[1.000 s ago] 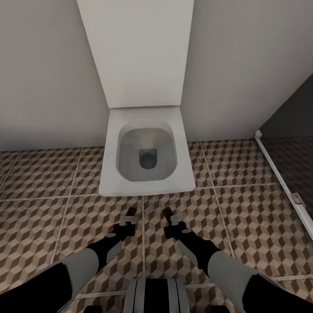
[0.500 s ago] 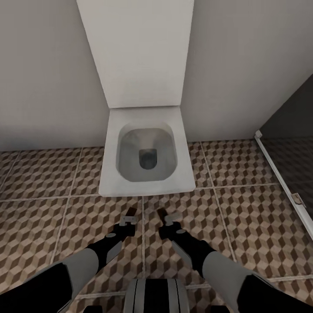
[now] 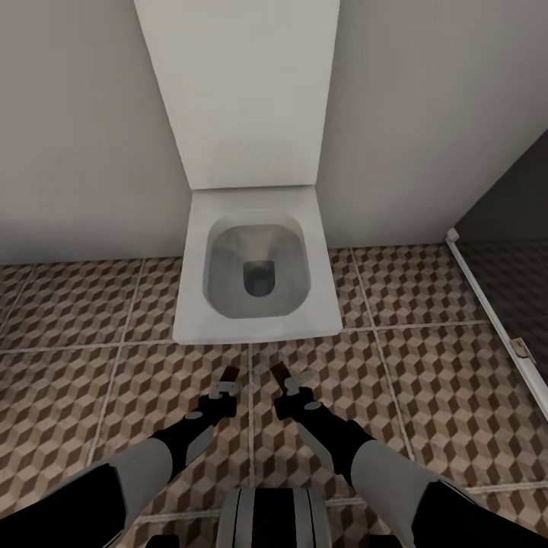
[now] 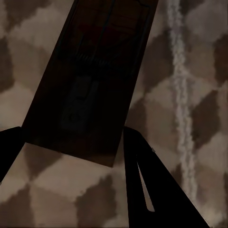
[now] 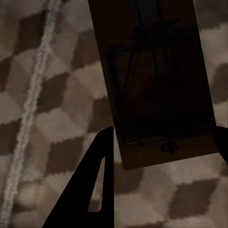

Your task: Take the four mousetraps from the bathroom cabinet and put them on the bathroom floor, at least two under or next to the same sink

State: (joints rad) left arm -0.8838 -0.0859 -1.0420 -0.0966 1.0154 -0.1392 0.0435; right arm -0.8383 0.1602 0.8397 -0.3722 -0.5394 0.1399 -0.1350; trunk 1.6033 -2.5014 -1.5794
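No readable text showing anywhere, no labels, no brands, no numbers, no signs appearing on any surface

Below me is the bathroom floor (image 3: 426, 365), made of large square tiles with a brown, beige and white cube pattern and pale grout lines. A white toilet (image 3: 257, 266) stands on it against the wall, in front of me. At my right, a pale threshold strip (image 3: 495, 320) runs along the tiles.

Both arms reach forward and down, wrists close together, jaws gripping.
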